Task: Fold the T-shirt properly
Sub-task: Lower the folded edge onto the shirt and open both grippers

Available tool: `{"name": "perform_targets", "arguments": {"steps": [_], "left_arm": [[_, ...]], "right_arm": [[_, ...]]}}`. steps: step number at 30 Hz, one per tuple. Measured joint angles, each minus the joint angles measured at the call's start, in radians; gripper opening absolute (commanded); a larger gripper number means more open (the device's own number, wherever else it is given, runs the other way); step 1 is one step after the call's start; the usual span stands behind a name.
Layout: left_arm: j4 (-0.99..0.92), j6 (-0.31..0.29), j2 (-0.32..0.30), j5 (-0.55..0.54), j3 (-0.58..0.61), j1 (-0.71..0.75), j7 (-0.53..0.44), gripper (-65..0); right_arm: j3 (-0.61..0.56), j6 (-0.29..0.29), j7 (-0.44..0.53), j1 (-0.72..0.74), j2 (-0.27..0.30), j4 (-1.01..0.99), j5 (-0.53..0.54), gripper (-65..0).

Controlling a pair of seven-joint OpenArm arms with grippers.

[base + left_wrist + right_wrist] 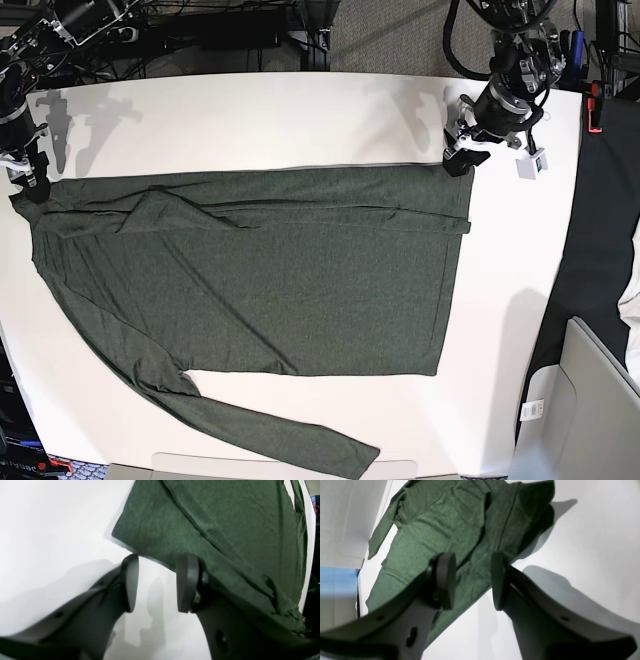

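Note:
The T-shirt (280, 270), dark olive green with long sleeves, lies spread flat on the white table (250, 110). One sleeve is folded across the upper body; the other sleeve (280, 440) trails toward the front edge. My left gripper (458, 160) hovers at the shirt's far right corner. In the left wrist view the left gripper (157, 562) is open, with bare table between its fingers and the T-shirt (225, 517) edge just beyond. My right gripper (30, 185) is at the far left corner. In the right wrist view the right gripper (472, 557) is open above the T-shirt (440, 522).
Black cables and equipment (200, 25) crowd the space behind the table's far edge. A grey bin (590, 400) stands off the table at lower right, and a red item (596, 105) sits past the right edge. The table's edge runs close to the shirt on the left.

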Motion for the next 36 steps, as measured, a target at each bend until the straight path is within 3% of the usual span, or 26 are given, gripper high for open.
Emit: {"name": "perform_targets", "arguments": {"steps": [4,7,26,29,36], "left_arm": [[-0.111,-0.006,0.048,-0.148,-0.06,-0.029,0.04,-37.7],[-0.177,-0.008,0.046,-0.209,-0.101,-0.066,0.043,-37.8],[-0.309,-0.015,0.045,-0.233,-0.102,-0.182,0.042,-38.0],[-0.343,-0.024,0.045,-0.251,-0.102,-0.192,0.035,-43.0],[-0.372,-0.018,0.042,-0.243,-0.101,-0.201,0.044,-63.9]], "right_arm": [[0.0,0.001,0.0,0.001,0.0,0.0,0.0,-40.7],[0.0,-0.001,0.001,0.0,0.0,0.0,0.0,-40.7],[0.036,0.0,0.0,-0.027,0.003,0.0,0.024,-40.7],[0.036,0.0,0.0,-0.028,0.003,0.0,0.023,-40.7],[0.036,0.0,0.0,-0.031,0.004,0.0,0.024,-40.7]]}}
